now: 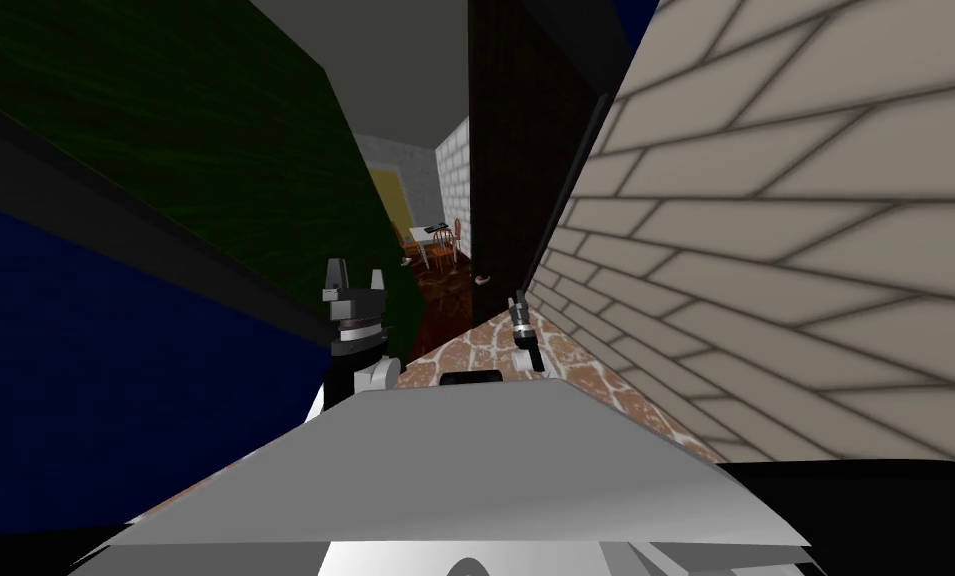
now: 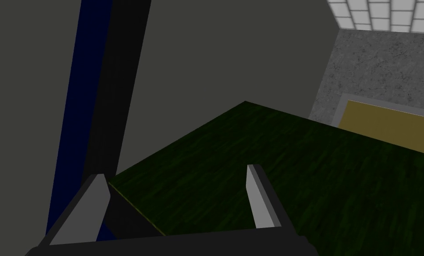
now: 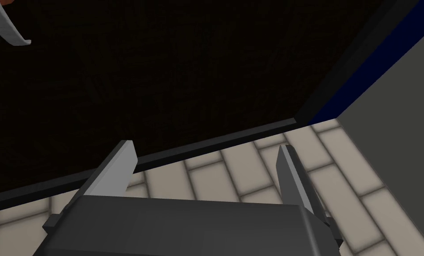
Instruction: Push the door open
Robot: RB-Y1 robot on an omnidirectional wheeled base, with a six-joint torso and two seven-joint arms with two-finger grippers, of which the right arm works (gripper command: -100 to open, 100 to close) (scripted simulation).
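Note:
The dark brown door [image 1: 520, 150] stands edge-on ahead of me, and a pale lever handle [image 1: 482, 280] juts from it low down. In the right wrist view the door [image 3: 171, 75] spans the space beyond my fingers, its handle [image 3: 9, 33] off to one side. My right gripper [image 1: 516, 303] is open and empty, close to the door's dark frame [image 3: 215, 142] where it meets the brick wall. My left gripper [image 1: 355, 275] is open too, beside a dark green panel [image 1: 215, 130]; its fingers [image 2: 259, 195] point along the green panel [image 2: 295, 178].
A pale brick wall [image 1: 785, 230] runs close on my right. A blue wall [image 1: 85, 370] with a black strip lies on my left. Through the gap ahead I see a small white table [image 1: 427, 233] with orange chairs. The floor [image 1: 485, 345] is reddish stone.

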